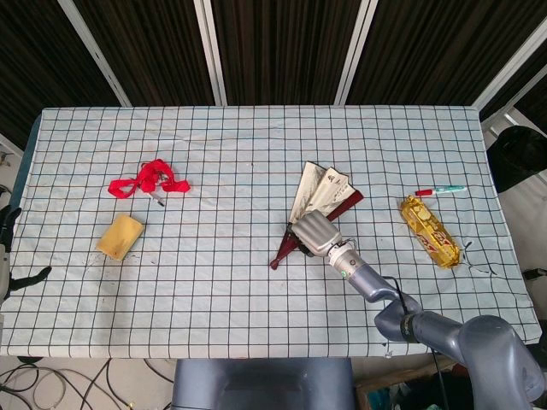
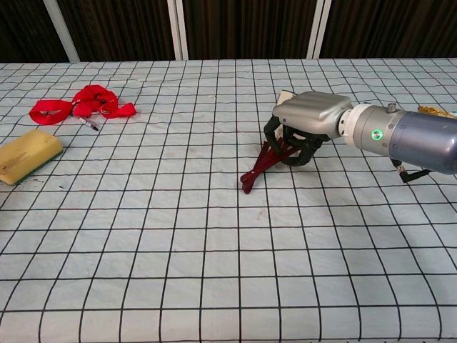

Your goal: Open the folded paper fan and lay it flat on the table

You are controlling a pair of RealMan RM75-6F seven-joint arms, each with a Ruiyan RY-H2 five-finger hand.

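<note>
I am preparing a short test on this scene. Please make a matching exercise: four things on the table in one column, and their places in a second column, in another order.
Things:
1. red ribbon lanyard
2. yellow sponge block
3. partly opened paper fan with dark red ribs
4. shiny yellow snack packet

Places:
A. under the right hand, near the table's middle
B. right side, below the small red and green pen
C. left side, further from the robot
D. left side, nearer the robot

Pairs: 1-C, 2-D, 3-A, 4-B
</note>
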